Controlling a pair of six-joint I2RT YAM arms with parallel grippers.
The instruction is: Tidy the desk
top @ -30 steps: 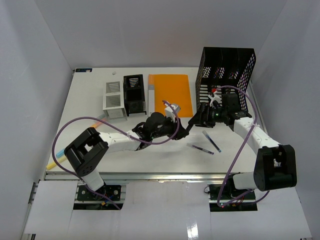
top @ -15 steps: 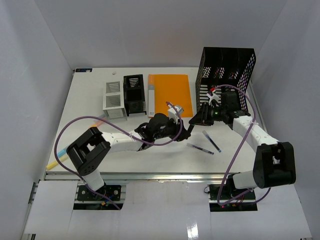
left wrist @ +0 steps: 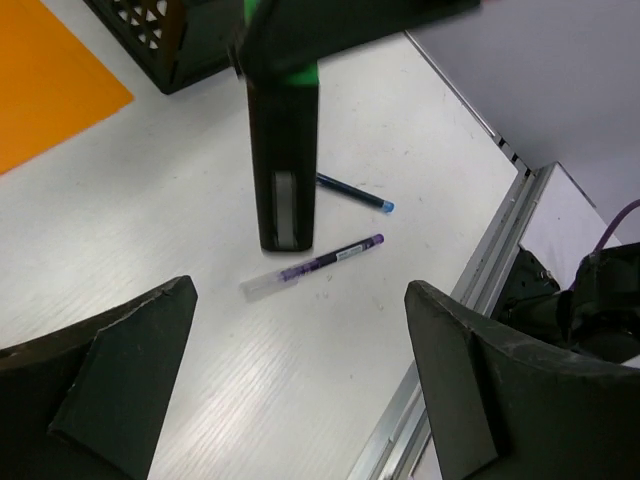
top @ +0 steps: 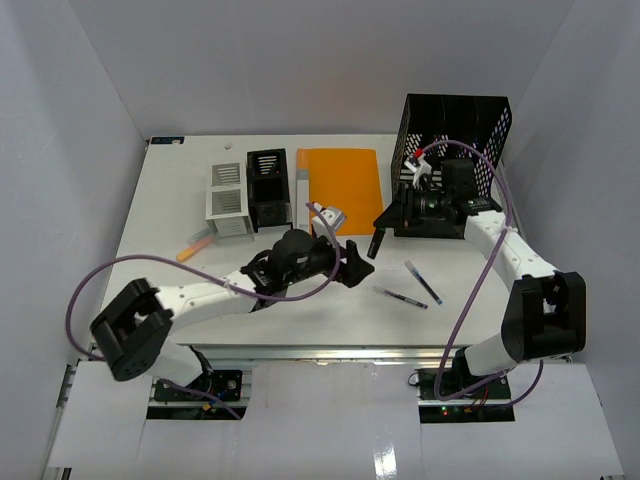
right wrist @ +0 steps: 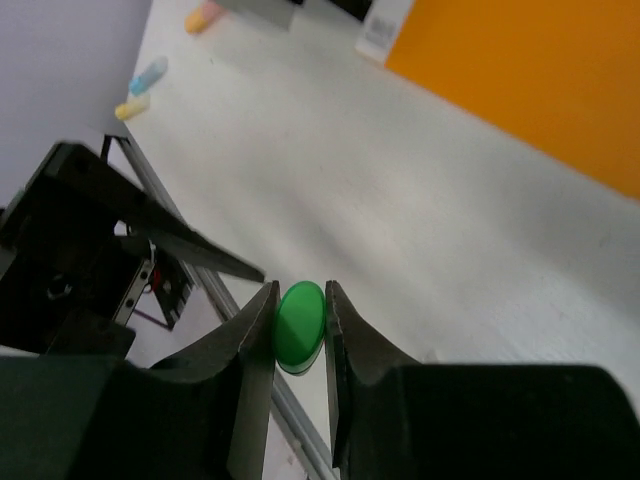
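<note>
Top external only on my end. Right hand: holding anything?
Observer: Yes. Right wrist shows the right hand shut on the green end of a black marker.
Operator: Left hand?
Observer: Left wrist shows the left hand open, nothing between its fingers.
Operator: Pens below it, colours?
Observer: One is a purple pen with a clear end, the other a blue pen with a lighter tip. They lie apart on the desk.
</note>
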